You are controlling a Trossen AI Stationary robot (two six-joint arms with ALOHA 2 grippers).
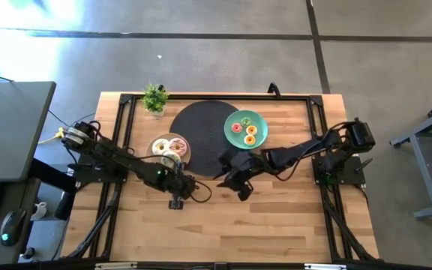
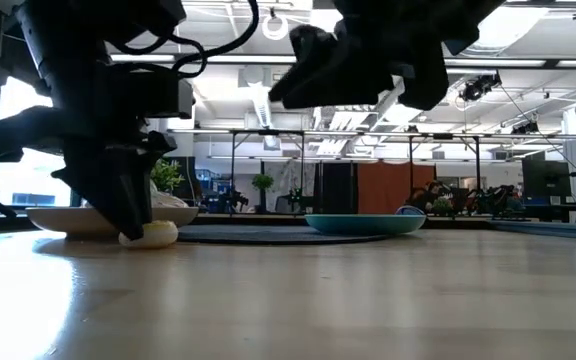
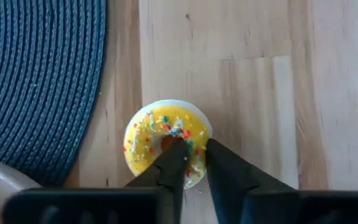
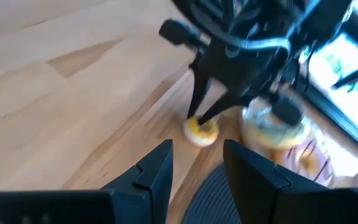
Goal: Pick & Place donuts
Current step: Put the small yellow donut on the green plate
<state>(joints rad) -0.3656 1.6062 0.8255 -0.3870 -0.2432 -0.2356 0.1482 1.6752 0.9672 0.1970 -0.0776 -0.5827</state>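
The left gripper (image 3: 192, 163) is clamped on a yellow donut (image 3: 160, 138) with coloured sprinkles. One finger (image 3: 169, 168) sits in the ring's hole and the other presses its outer edge, so the ring's near side is pinched between them. The donut lies flat on the bare wooden table (image 3: 260, 93), just beside the rim of the dark round mat (image 3: 36, 81). In the low view the left gripper (image 2: 133, 215) points straight down, and the donut (image 2: 153, 234) rests on the wood at its tips, just in front of the beige plate (image 2: 63, 220).

From above, the left gripper (image 1: 175, 182) lies near the table's middle, just below the beige plate (image 1: 187, 151), which carries larger frosted donuts (image 1: 169, 145).

The right gripper (image 4: 197, 163) hangs spread and empty above the mat's edge, facing the left gripper and the yellow donut (image 4: 201, 129) well beyond its tips. In the high view the right gripper (image 1: 236, 182) sits at the lower rim of the mat (image 1: 201, 124).

Farther back, the teal plate (image 1: 257, 120) holds four small donuts (image 1: 247, 122), one pink, one green and two orange. A small potted plant (image 1: 154, 98) stands at the table's far edge.
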